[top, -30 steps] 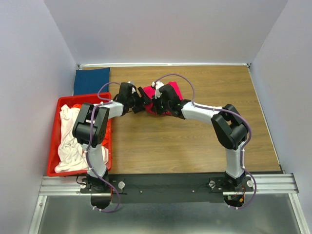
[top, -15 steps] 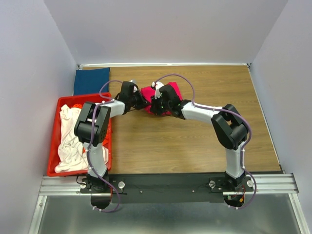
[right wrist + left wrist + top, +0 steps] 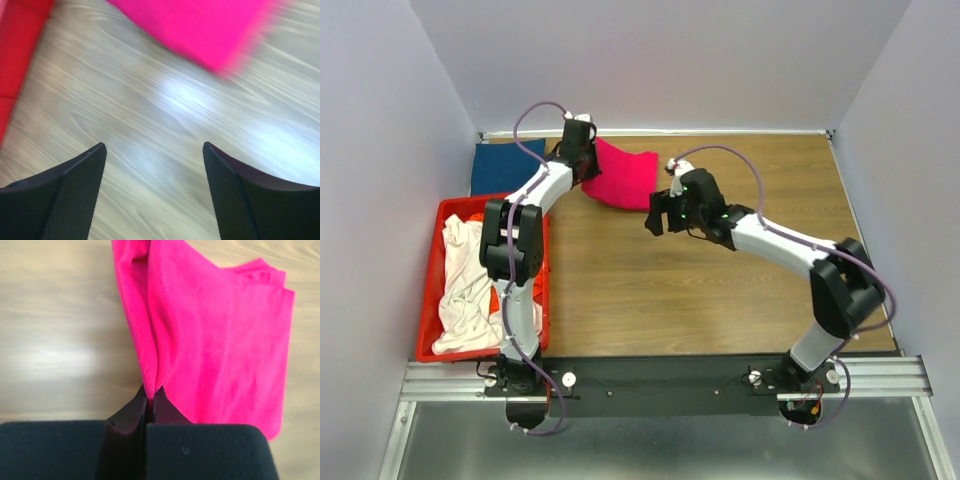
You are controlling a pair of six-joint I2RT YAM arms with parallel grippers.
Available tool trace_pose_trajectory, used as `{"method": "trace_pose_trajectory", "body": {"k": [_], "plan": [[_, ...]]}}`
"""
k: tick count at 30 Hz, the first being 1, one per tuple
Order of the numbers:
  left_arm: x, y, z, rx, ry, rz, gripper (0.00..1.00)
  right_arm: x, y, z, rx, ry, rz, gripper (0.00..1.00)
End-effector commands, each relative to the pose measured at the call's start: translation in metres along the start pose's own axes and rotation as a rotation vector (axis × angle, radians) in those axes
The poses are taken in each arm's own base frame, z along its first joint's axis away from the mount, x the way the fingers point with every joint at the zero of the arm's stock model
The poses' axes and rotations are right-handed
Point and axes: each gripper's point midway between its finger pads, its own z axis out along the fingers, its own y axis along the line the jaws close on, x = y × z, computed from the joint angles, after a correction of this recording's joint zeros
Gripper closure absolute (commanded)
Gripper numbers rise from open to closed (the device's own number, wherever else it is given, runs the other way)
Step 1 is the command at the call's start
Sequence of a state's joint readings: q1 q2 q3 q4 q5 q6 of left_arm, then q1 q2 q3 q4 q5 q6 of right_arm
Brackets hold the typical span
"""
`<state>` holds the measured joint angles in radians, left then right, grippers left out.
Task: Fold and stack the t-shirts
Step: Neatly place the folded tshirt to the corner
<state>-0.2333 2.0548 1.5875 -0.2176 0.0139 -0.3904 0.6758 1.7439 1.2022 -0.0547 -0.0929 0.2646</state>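
The magenta-pink t-shirt [image 3: 625, 175] hangs folded at the back of the table, its left edge lifted. My left gripper [image 3: 586, 160] is shut on that edge, and the left wrist view shows the pink cloth [image 3: 220, 340] pinched at the fingertips [image 3: 150, 399]. My right gripper [image 3: 652, 222] stands open over bare wood, in front of and apart from the shirt; in the right wrist view nothing lies between its fingers [image 3: 80, 170], with the pink shirt [image 3: 200, 30] blurred beyond. A folded dark blue t-shirt [image 3: 506, 166] lies at the back left. White [image 3: 460, 285] and orange [image 3: 525, 290] t-shirts lie in the crate.
A red plastic crate [image 3: 432, 290] stands at the left edge of the table, beside the left arm. Walls close in the table at the back and on both sides. A metal rail [image 3: 660, 378] runs along the near edge.
My left gripper shut on the pink shirt and carried it back and to the left. My right gripper let go, opened and moved up and to the right.
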Motion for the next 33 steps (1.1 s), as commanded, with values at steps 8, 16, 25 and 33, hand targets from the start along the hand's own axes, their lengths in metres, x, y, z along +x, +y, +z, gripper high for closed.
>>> {"method": "trace_pose_trajectory", "body": {"k": [8, 16, 25, 33], "plan": [[-0.094, 0.104, -0.044, -0.479, -0.091, 0.309, 1.00, 0.055, -0.072, -0.107, 0.385, 0.070, 0.051, 0.00], [-0.133, 0.130, -0.055, -0.525, -0.102, 0.454, 1.00, 0.060, -0.077, -0.128, 0.431, 0.101, 0.057, 0.00], [-0.148, 0.170, -0.046, -0.494, -0.048, 0.477, 1.00, 0.050, -0.083, -0.139, 0.485, 0.116, 0.038, 0.00], [-0.172, 0.219, -0.068, -0.546, -0.090, 0.415, 1.00, 0.043, -0.080, -0.139, 0.493, 0.138, 0.048, 0.00]]}}
